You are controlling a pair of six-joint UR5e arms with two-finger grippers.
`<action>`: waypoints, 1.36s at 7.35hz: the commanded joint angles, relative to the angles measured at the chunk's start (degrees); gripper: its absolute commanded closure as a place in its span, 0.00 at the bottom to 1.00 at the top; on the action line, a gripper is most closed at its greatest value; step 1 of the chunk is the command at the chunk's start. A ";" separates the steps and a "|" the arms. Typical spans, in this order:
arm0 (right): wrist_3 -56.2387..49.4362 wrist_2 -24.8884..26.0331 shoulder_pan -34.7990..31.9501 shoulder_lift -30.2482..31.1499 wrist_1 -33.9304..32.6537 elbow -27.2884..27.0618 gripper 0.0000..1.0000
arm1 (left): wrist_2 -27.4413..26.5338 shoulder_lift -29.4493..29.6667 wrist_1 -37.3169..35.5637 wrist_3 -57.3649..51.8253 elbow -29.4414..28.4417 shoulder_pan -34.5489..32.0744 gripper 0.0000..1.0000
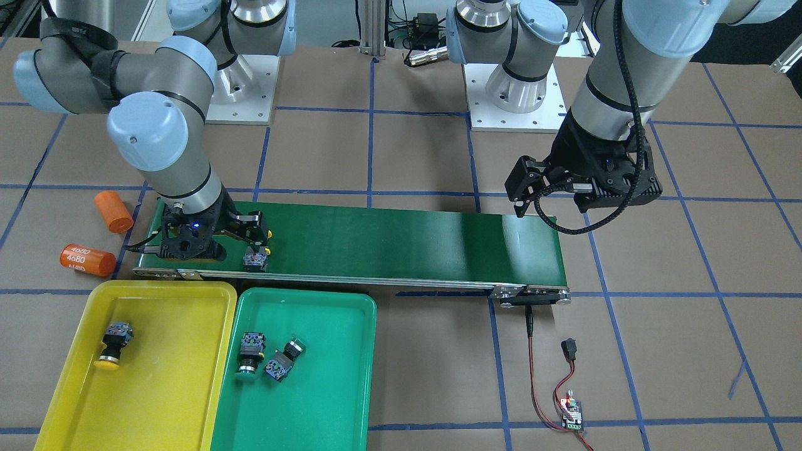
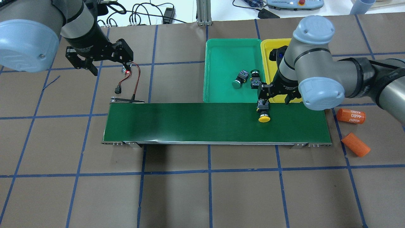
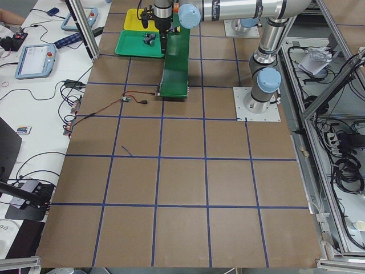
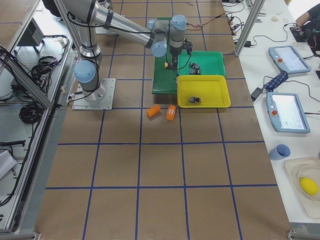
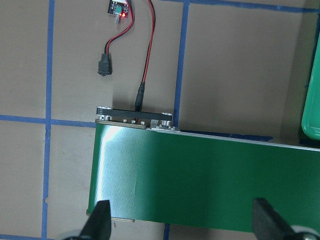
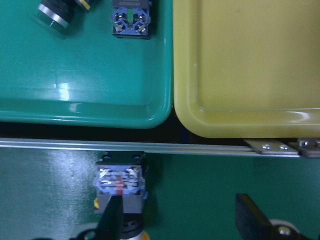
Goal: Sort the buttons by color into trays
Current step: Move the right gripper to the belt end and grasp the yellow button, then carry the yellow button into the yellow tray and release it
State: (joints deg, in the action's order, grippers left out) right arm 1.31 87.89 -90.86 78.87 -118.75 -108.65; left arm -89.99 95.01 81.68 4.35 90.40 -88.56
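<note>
At the belt's end on the robot's right, you have the right gripper low over the green surface with its jaws spread wide. In the wrist view one finger overlaps the body of the yellow button, and the other stands well off to the side over bare belt, so nothing is clamped. You cannot tell from these views whether that near finger touches the button. The button lies on its side close to the belt's tray-side edge. Its terminal block faces the trays and its yellow cap faces the robot, roughly opposite the seam where the green tray and yellow tray meet. Both trays sit side by side just beyond the belt. Your green tray holds two buttons lying close together — one shows a green cap, the other's cap is too dark to read. The yellow tray holds a single yellow-capped button, on its side and well apart from the rims. Over at the belt's other end, the left gripper hangs above the surface with its fingers far apart and nothing between them. The wrist view there looks down on the belt's end roller and the red-and-black wires running to a small board on the table. Two orange cylinders lie on the brown table beside the right arm's end of the belt, one marked 4680.
</note>
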 commanded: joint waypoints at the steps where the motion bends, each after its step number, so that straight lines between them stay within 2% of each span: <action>1: 1.07 0.00 -1.25 -0.29 -0.61 -0.51 0.19 | -0.19 0.09 -0.03 -0.48 -0.05 0.05 0.00; 4: 0.63 0.70 -1.25 -2.22 -0.69 -1.56 0.26 | -0.45 0.00 -0.03 -0.49 -0.05 0.05 0.00; 5: 0.37 1.14 -1.07 -3.62 -2.78 -1.65 0.26 | -0.45 0.00 -0.03 -0.49 -0.05 0.05 0.00; 7: -0.07 1.14 -0.55 -3.99 -3.07 -1.48 0.70 | -0.46 0.00 -0.03 -0.58 -0.05 0.05 0.00; 9: -2.52 1.84 1.99 -4.33 -3.33 0.44 0.73 | -0.28 0.00 -0.03 -0.49 -0.05 0.05 0.00; 10: -4.80 1.85 4.09 -5.81 -2.64 5.51 0.73 | -0.28 0.09 -0.03 -0.49 -0.05 0.05 0.00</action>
State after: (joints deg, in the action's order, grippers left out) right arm -1.17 89.50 -89.15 74.30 -121.85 -107.58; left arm -90.31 95.03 81.65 3.86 90.36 -88.51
